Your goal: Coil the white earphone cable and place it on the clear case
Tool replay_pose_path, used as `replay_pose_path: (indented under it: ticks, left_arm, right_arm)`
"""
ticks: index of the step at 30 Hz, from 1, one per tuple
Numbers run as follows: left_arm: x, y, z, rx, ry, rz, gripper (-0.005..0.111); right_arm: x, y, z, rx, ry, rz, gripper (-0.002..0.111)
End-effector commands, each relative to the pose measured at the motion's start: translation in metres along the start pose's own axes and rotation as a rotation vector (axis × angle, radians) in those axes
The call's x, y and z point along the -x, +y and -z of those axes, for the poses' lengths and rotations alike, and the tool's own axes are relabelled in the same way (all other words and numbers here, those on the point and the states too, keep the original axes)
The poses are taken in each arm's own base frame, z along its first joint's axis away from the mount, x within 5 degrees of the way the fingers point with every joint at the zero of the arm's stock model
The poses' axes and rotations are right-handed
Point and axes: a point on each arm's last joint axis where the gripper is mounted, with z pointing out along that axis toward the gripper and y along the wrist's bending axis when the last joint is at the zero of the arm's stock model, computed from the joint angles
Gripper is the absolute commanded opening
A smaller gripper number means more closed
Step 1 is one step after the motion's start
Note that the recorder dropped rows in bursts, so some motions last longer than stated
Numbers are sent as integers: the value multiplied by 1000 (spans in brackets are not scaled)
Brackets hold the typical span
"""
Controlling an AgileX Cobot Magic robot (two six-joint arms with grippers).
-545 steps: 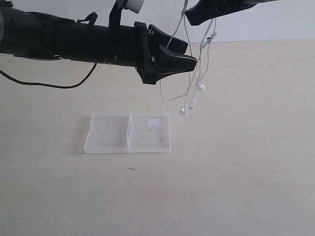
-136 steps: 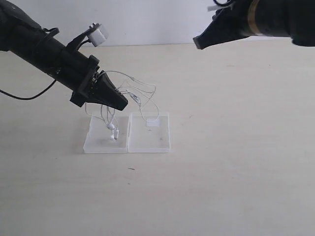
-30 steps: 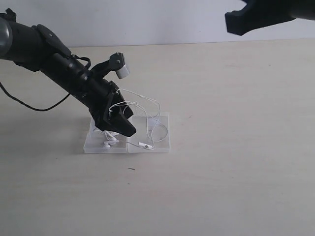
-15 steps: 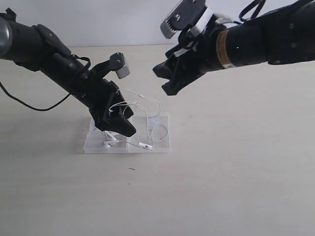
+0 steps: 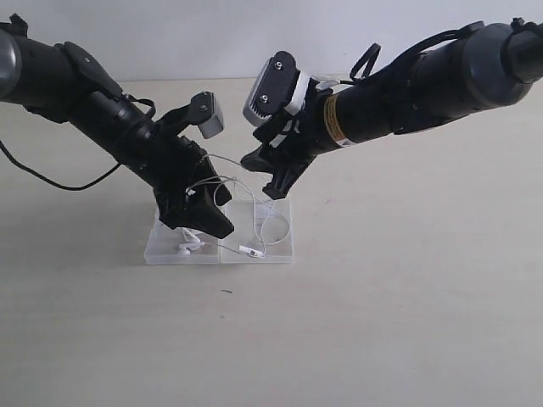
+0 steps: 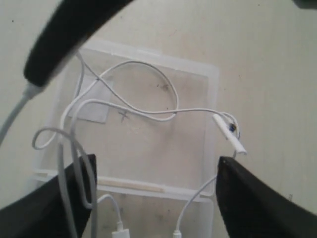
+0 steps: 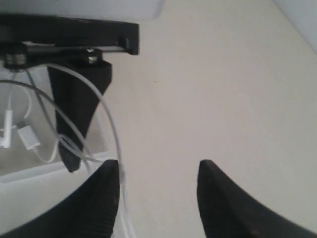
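Observation:
The clear case lies open on the table, its two halves side by side. The white earphone cable sits on it in loose loops, some rising off the plastic. My left gripper hangs open just over the case's left half. In the left wrist view a strand of the cable is hooked around one of its fingers, above the case. My right gripper is open above the right half. In the right wrist view a cable loop runs beside one of its fingers.
The two arms meet over the case, with the left gripper's finger close in front of the right gripper. A thin black robot cable hangs from the left arm above the table at the left. The pale table surrounds the case.
My right arm has swung down and leftward from the upper right, and its open gripper now hangs close above the case's right half by the cable loop. The left arm has moved down too, and the cable, which hung in the air, now lies on the case.

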Motion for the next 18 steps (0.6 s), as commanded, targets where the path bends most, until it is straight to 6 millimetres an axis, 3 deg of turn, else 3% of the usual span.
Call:
replay_pose_path:
  ticks: [1,18]
  left_arm:
    - [3,0,1,2,-11,-27,66]
    - [8,-3,1,-34,-65,-39,66]
  right_arm:
    - [6,6,-1,82,-59,37,48]
    - [-2,4,-10,53,-57,-4,48]
